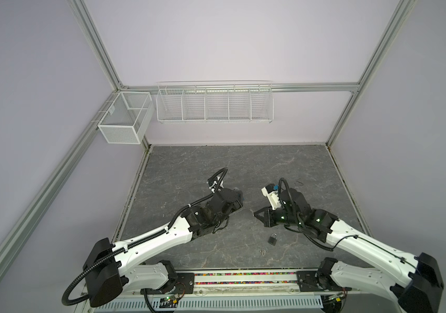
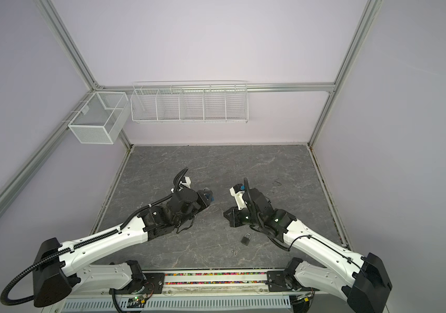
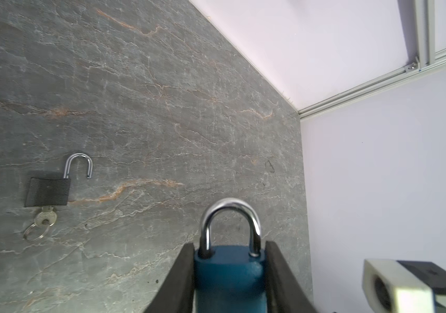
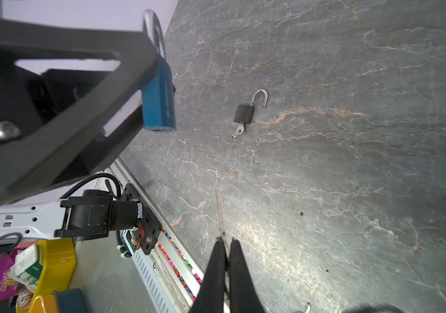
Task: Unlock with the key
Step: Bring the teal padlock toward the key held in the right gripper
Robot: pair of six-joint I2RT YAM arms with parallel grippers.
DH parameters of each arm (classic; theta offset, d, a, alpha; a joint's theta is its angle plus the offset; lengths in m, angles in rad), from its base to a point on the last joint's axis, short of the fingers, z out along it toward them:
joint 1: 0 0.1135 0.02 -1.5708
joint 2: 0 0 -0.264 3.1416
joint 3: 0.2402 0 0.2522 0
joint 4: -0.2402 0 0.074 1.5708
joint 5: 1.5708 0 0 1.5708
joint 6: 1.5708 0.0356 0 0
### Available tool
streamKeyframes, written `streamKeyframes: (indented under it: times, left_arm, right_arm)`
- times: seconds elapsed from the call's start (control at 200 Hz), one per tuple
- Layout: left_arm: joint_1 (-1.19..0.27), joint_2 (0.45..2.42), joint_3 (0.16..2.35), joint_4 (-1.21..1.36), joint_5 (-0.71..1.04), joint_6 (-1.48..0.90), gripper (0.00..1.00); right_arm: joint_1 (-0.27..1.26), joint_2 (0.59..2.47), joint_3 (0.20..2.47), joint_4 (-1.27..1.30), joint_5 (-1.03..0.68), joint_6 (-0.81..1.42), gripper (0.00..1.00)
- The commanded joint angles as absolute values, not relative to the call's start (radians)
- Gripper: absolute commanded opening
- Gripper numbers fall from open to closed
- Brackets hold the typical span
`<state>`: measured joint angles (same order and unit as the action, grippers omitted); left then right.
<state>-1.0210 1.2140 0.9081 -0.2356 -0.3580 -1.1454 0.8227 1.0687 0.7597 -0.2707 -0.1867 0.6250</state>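
The left claw [image 3: 230, 244] clamps the blue padlock [image 3: 228, 273] by its edges, shackle [image 3: 230, 202] poking past the fingertips [image 3: 186, 257]; hard, weighty, smooth metal that could twist. The right claw [image 4: 227, 241] pinches a thin, stiff blade, likely the key [image 4: 219, 208], jutting ahead of it; grip its head firmly.

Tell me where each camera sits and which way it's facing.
Both top views: high above the base, looking down on table, both arms.
Left wrist: looks along left end effector holding blue padlock, toward wall.
Right wrist: looks along right end effector pinching thin strip across the table; left arm visible.
Shared: both wrist views show open black padlock.
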Motion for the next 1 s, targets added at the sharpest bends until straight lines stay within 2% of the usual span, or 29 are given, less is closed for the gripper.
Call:
streamKeyframes:
  times: [0.0, 0.485, 0.995]
  left_arm:
    - [-1.017, 1.188, 0.892, -0.193, -0.345, -1.173, 0.0]
    - [-1.017, 1.18, 0.882, -0.199, -0.363, -1.241, 0.0]
    - [-1.017, 1.148, 0.861, -0.2, -0.377, -1.261, 0.0]
  right_arm:
    - [0.854, 1.093, 0.797, -0.217, -0.121, 0.636, 0.07]
    - [0.942, 1.135, 0.829, -0.132, -0.045, 0.682, 0.07]
    - [0.949, 1.143, 0.818, -0.123, 0.03, 0.739, 0.07]
